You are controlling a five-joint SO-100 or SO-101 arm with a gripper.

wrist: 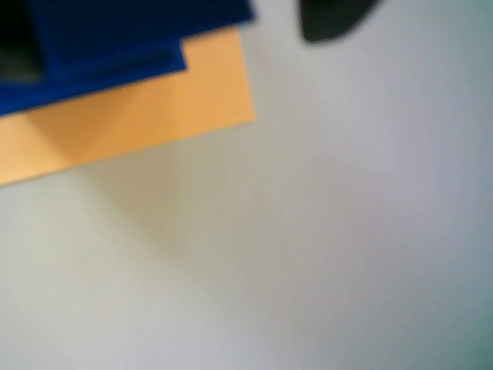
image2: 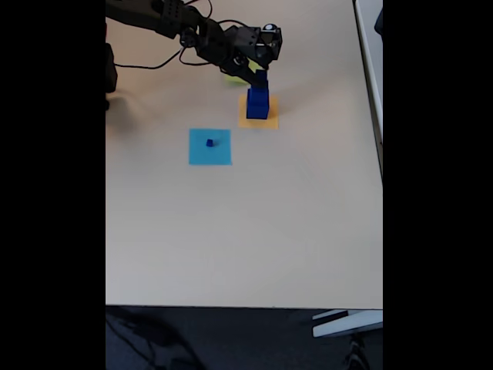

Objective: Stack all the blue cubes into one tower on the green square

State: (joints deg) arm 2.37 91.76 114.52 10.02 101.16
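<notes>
In the fixed view a large blue cube sits on the orange-yellow square. A medium blue cube rests on top of it. My gripper is around that upper cube. In the wrist view the blue cubes fill the top left over the orange square. One dark finger stands apart from the cube's side with table showing between, so the gripper looks open. The small blue cube sits on the light blue square. A sliver of the green square shows behind the arm.
The arm reaches in from the top left with cables trailing on the table. The table's right edge and front edge bound the beige surface. A white object lies below the front edge.
</notes>
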